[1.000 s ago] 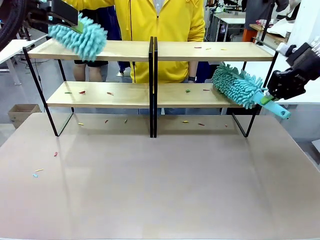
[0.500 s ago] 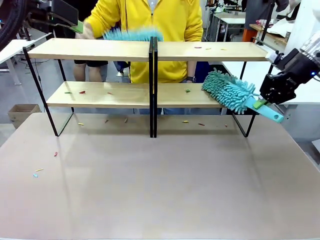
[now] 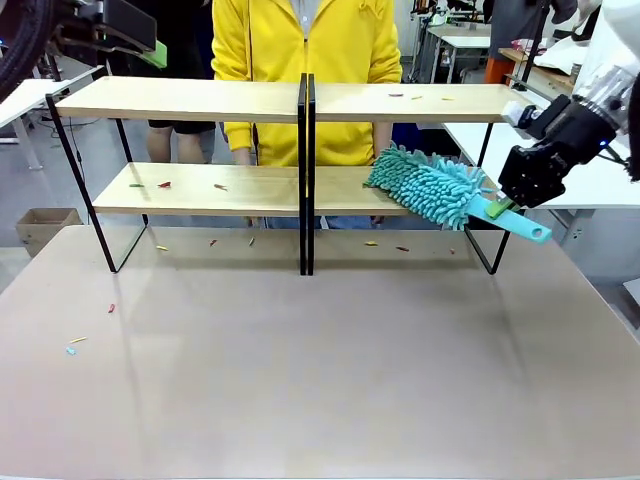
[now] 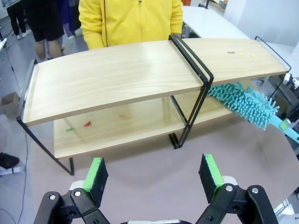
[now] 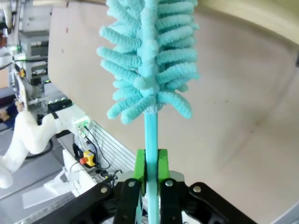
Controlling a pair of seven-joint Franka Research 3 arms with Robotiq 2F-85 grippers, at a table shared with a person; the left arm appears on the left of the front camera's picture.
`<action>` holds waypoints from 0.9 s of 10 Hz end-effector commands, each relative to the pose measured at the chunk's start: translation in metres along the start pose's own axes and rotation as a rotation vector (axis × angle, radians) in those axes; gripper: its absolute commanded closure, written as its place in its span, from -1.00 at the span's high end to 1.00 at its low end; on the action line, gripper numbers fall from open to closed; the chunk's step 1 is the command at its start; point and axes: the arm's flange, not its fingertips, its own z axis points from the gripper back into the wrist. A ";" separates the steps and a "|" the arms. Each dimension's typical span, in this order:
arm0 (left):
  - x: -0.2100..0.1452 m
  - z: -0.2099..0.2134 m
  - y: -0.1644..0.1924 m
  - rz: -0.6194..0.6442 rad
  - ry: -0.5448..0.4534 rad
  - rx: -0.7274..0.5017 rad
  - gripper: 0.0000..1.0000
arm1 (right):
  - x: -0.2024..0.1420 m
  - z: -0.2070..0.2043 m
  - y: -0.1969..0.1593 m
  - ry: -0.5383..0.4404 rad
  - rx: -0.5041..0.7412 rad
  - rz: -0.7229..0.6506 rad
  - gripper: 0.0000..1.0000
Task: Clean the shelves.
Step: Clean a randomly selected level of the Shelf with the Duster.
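Note:
The shelves (image 3: 200,98), two light-wood boards in a black frame with a centre divider, span the far side of the table. They also show in the left wrist view (image 4: 117,77). My right gripper (image 3: 503,206) is shut on the handle of a teal fluffy duster (image 3: 425,185). The duster's head lies on the right half of the lower board. In the right wrist view, the green pads (image 5: 140,164) clamp the duster's (image 5: 149,60) handle. My left gripper (image 3: 150,50) hovers above the top board's left end. It is open (image 4: 153,172) with nothing between its fingers.
A person in a yellow hoodie (image 3: 300,60) stands behind the shelves. Small coloured bits lie on the lower board's left half (image 3: 165,184), the top board's right half (image 3: 397,95) and the brown table (image 3: 110,308). A cardboard box (image 3: 40,225) sits on the floor at left.
My right gripper swept the duster leftward along the lower board. A second duster in my left gripper a second ago was next to the person's hand half a second ago and is now gone.

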 end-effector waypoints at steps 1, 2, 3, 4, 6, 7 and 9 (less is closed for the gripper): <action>0.000 0.000 0.000 0.003 -0.003 0.010 1.00 | 0.003 -0.009 0.005 0.040 -0.001 0.045 -1.00; 0.000 0.000 0.000 0.003 -0.003 0.010 1.00 | 0.003 -0.011 0.011 0.070 0.026 0.068 -1.00; 0.000 0.000 0.000 0.003 -0.003 0.010 1.00 | 0.002 -0.009 0.014 0.131 0.062 0.108 -1.00; 0.000 0.000 0.000 0.003 -0.003 0.010 1.00 | -0.004 -0.006 0.015 0.240 0.059 0.155 -1.00; 0.000 0.000 0.000 0.003 -0.003 0.010 1.00 | -0.023 0.005 0.016 0.463 0.038 0.294 -1.00; 0.000 0.000 0.000 0.003 -0.003 0.010 1.00 | -0.038 0.013 0.014 0.597 0.014 0.367 -1.00; 0.000 0.000 0.000 0.003 -0.003 0.010 1.00 | -0.062 0.037 0.003 0.669 0.071 0.434 -1.00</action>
